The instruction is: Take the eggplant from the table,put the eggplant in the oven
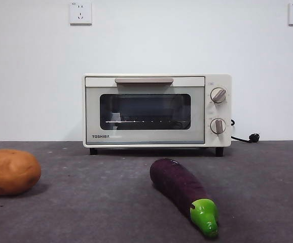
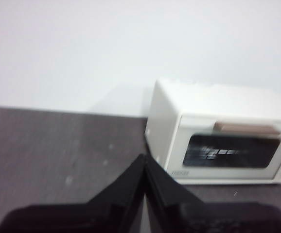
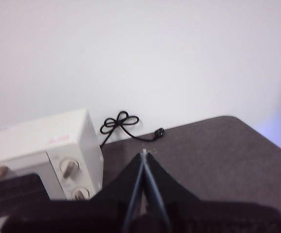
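Well clear of both grippers, eggplant (image 1: 183, 193) lies on table (image 1: 268, 202) before closed oven (image 1: 156, 111). Left gripper (image 2: 144, 160), right gripper (image 3: 144, 154): jaws closed, empty. Step: pre-grasp, judged. Next: open jaws, approach eggplant; door needs opening.

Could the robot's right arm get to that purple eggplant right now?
Probably yes: the eggplant lies in the open on the table, nothing on or against it. The right gripper is shut and would need opening.

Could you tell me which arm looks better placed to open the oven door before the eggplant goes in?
Probably left: the left claw, shut, faces the oven door and its bar handle. The right claw, shut, sees only the knob end.
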Controlling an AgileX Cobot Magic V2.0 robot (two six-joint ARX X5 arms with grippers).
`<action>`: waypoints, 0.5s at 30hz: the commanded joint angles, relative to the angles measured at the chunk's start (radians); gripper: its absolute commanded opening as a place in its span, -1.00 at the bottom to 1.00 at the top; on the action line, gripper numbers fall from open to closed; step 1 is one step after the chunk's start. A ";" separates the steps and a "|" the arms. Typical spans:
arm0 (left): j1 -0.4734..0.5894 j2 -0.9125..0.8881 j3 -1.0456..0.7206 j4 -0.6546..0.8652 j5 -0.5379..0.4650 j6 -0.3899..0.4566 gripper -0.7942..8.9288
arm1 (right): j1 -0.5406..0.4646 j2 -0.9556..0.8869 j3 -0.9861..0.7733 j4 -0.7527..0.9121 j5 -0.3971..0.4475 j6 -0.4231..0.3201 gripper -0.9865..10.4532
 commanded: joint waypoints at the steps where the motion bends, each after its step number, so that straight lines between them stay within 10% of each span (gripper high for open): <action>1: -0.018 0.045 0.086 0.002 0.007 -0.005 -0.85 | 0.000 0.067 0.108 -0.019 -0.016 -0.006 -0.84; 15: -0.200 0.380 0.661 -0.208 0.028 0.083 -0.85 | 0.000 0.439 0.673 -0.243 -0.143 -0.075 -0.84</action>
